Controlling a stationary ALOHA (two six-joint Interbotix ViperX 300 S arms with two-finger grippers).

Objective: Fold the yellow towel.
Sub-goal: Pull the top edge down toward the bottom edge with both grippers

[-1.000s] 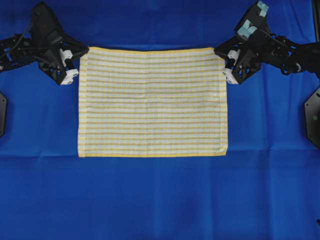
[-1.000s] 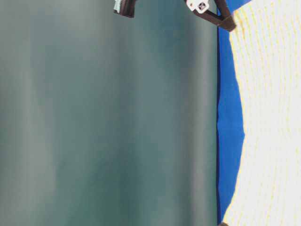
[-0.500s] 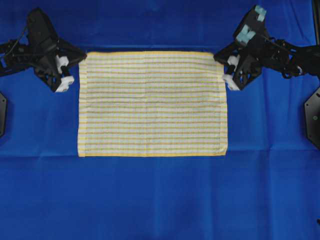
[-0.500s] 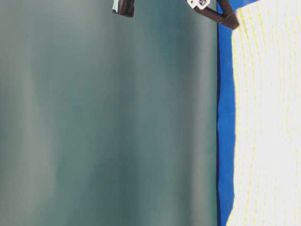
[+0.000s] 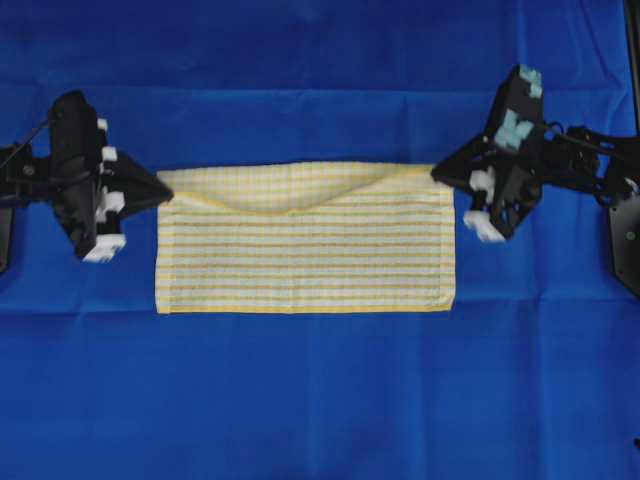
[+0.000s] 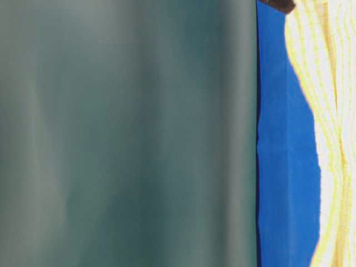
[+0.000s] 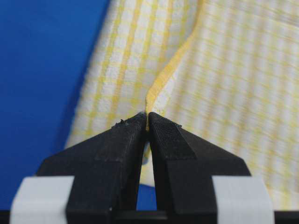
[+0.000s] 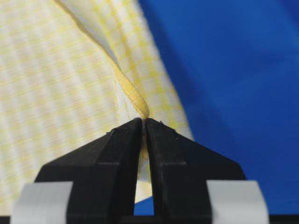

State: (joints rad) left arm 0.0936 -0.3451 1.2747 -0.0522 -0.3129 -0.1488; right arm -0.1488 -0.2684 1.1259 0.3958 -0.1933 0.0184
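Yellow towel (image 5: 305, 250): lies in the middle of the desk, long side running left to right in the overhead view; its far edge is lifted and carried over toward the near edge, so a band of the underside shows along the top; that band sags in the middle and is higher at both corners; the near edge lies flat, with a yellow hem along it

Towel in the table-level view: the yellow towel (image 6: 334, 133) shows at the right of the picture as a raised, wavy yellow-and-white edge; much of it is washed out by light

Left pincer (image 5: 160, 193): at the towel's far left corner; in the left wrist view the left pincer (image 7: 146, 120) has its two black fingers (image 7: 117, 149) pressed together with the yellow hem caught between the tips; the cloth rises from the tips in a fold

Right pincer (image 5: 440, 175): at the towel's far right corner; in the right wrist view the right pincer (image 8: 143, 122) is likewise closed on the hem, which curls out just above the tips; striped cloth spreads to the left of it, blue cloth to the right

Blue cloth (image 5: 320, 400): covers the desk all around the towel; faint creases run across it near the towel's near edge

Grey-green backdrop (image 6: 128, 133): fills the left of the table-level view, blurred
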